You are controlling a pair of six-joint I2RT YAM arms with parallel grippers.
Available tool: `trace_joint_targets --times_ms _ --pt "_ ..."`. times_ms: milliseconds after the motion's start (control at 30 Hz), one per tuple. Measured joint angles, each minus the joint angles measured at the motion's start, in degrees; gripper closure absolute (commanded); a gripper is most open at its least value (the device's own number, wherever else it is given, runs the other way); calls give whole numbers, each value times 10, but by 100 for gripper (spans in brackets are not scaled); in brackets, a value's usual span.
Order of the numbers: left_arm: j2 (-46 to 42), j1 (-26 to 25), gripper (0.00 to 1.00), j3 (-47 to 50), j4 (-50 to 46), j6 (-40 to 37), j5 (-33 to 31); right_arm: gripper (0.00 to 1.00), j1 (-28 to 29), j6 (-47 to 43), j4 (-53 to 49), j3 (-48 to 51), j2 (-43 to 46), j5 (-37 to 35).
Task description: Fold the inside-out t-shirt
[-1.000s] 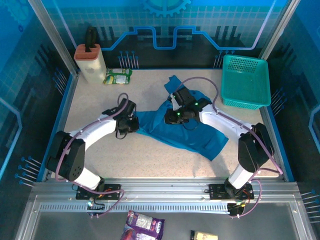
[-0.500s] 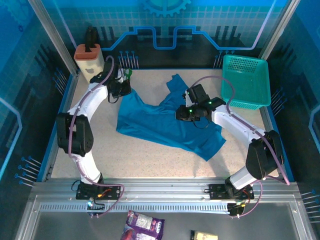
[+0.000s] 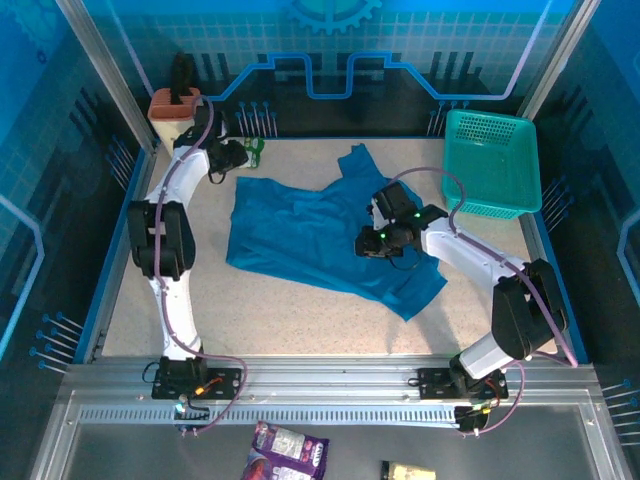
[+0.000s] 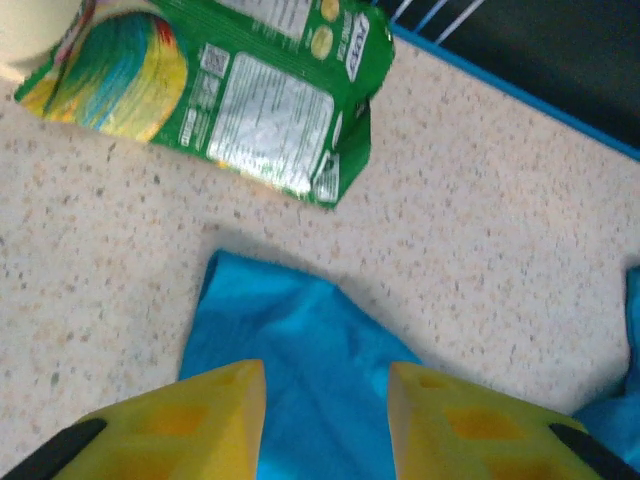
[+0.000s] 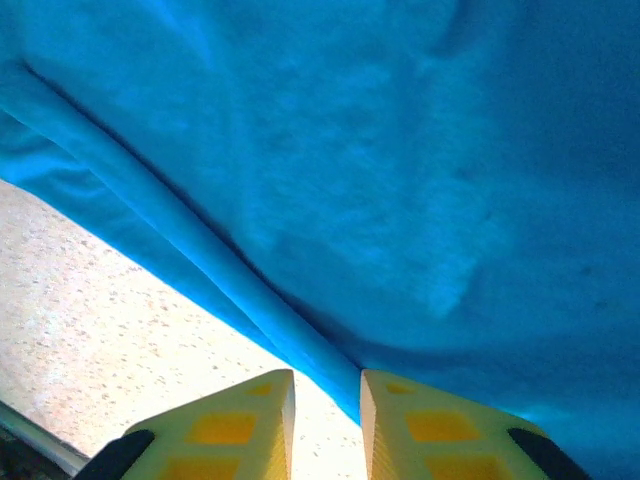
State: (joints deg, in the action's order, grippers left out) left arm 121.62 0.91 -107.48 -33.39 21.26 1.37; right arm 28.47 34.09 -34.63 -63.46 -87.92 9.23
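Inside-out t-shirt (image 3: 300,235) lies spread, somewhat rumpled, across the middle of the speckled surface (image 3: 300,315), one sleeve pointing toward the back wall. The right end effector (image 5: 326,380) is narrow, holding nothing yet, above a folded edge of the blue cloth that runs down toward its yellow fingers (image 5: 240,420); from above it is over the shirt's right half (image 3: 372,243). The left end effector (image 4: 325,375) stands moderately parted and holds nothing, hovering over the shirt's far-left corner (image 4: 290,350), which rests flat on the surface. Just beyond that corner lies a green snack packet (image 4: 270,110), beside a cream container (image 3: 170,115). A teal mesh basket (image 3: 490,160) sits at the back right, apart from the shirt.
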Motion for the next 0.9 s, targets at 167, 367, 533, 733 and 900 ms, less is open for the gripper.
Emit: trace_joint_targets --times_ms 167,367,533,733,900 --pt "-119 -4 57 174 6 -2 4 70 -6 9 -11 37 17 -14" --pt "-241 -4 58 368 21 1 57 70 -50 20 -22 94 58 -28" --pt "-259 -10 58 476 44 26 96 70 -69 19 -30 120 81 -28" --pt "-259 -19 60 519 84 47 107 70 -69 20 -33 121 92 -28" --pt "-258 -19 62 520 118 58 105 70 -69 21 -34 121 107 -28"
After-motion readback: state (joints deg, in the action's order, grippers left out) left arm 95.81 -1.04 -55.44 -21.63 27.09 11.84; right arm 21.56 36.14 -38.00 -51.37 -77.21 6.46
